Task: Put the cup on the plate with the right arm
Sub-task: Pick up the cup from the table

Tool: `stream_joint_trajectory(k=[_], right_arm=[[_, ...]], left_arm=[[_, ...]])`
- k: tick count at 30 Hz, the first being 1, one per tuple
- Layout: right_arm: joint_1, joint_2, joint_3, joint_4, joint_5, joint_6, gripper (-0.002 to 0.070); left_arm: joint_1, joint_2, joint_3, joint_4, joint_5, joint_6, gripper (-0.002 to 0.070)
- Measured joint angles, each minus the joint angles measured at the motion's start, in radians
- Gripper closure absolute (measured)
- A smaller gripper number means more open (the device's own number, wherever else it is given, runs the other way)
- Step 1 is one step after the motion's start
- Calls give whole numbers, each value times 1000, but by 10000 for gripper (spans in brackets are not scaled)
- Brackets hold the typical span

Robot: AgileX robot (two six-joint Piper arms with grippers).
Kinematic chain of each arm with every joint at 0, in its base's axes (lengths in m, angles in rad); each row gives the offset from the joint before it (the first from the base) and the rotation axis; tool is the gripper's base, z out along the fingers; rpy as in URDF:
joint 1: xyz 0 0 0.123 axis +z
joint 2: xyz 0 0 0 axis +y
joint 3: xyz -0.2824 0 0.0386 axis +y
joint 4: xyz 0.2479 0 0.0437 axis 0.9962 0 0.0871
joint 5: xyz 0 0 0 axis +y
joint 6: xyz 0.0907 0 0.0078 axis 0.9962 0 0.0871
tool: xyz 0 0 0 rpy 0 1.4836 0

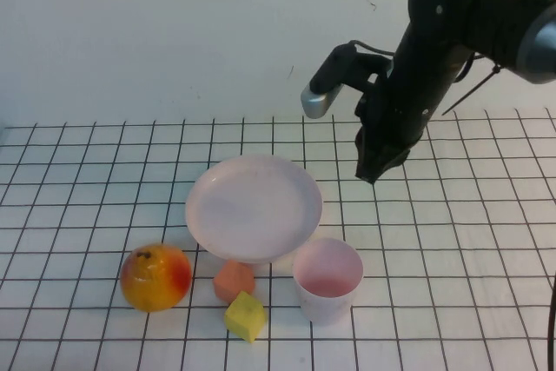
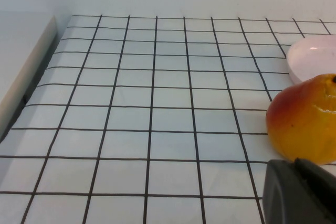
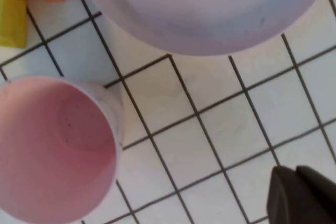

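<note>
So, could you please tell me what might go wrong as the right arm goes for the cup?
1. The right gripper hangs above the table with its jaws shut; unopened, it could knock the upright cup over.
2. The plate, orange block and yellow block crowd the cup and may get bumped.
The left gripper sits by the fruit.

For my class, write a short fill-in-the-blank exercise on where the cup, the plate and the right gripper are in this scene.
1. The cup stands upright on the ____, not on the plate.
2. The right gripper hangs above the table with its fingers ____.
3. The orange block and the yellow block lie between the cup and the ____.
4. The left gripper holds ____.

Missing words: table; shut; fruit; nothing
</note>
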Motion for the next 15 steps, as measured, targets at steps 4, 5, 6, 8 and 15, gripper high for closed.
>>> stream_joint_trajectory(k=[4, 5, 6, 8, 15], right_arm=[[5, 14, -7, 71, 2, -25, 666], [5, 15, -5, 94, 4, -38, 650], [5, 15, 0, 121, 4, -56, 619], [5, 15, 9, 159, 4, -91, 512], [9, 32, 77, 208, 4, -156, 139]], left_arm=[[0, 0, 0, 0, 0, 0, 678], [0, 0, 0, 0, 0, 0, 678], [0, 0, 0, 0, 0, 0, 678], [0, 0, 0, 0, 0, 0, 678], [0, 0, 0, 0, 0, 0, 678]])
